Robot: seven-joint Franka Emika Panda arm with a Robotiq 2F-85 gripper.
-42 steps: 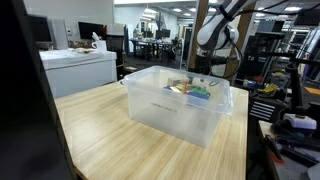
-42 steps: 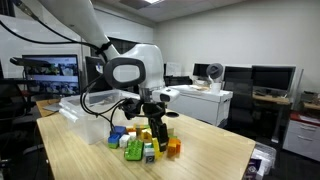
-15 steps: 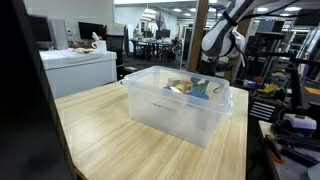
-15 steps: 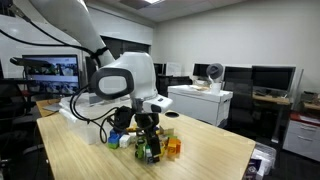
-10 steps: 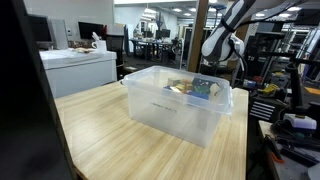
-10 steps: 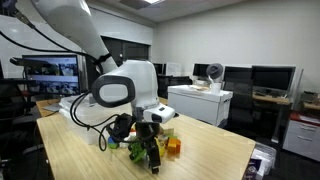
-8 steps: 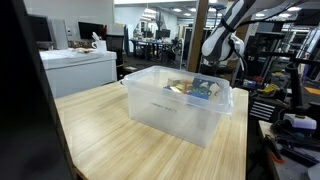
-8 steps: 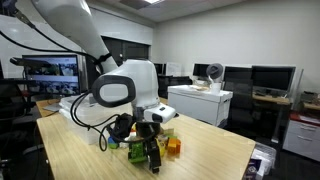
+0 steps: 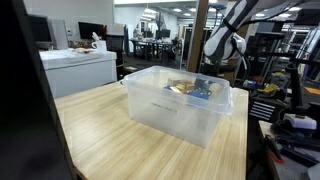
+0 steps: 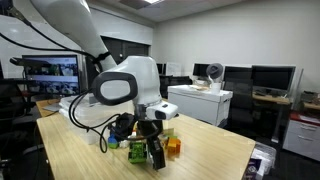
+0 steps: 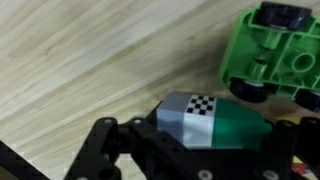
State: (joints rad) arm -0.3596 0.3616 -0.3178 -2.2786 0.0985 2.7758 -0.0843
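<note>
Wrist view: grey-and-green block (image 11: 212, 122) with a checkered patch lies on the wood tabletop (image 11: 70, 60), right between the jaws. They're clamped on it. Just beyond it is a green toy car (image 11: 272, 52), black wheels showing, close but apart. In an exterior view the jaws are down at the tabletop inside the toy cluster, orange block (image 10: 173, 147) beside them. Clear plastic bin (image 9: 180, 100) sits further back, arm (image 9: 222, 42) in front of it.
</note>
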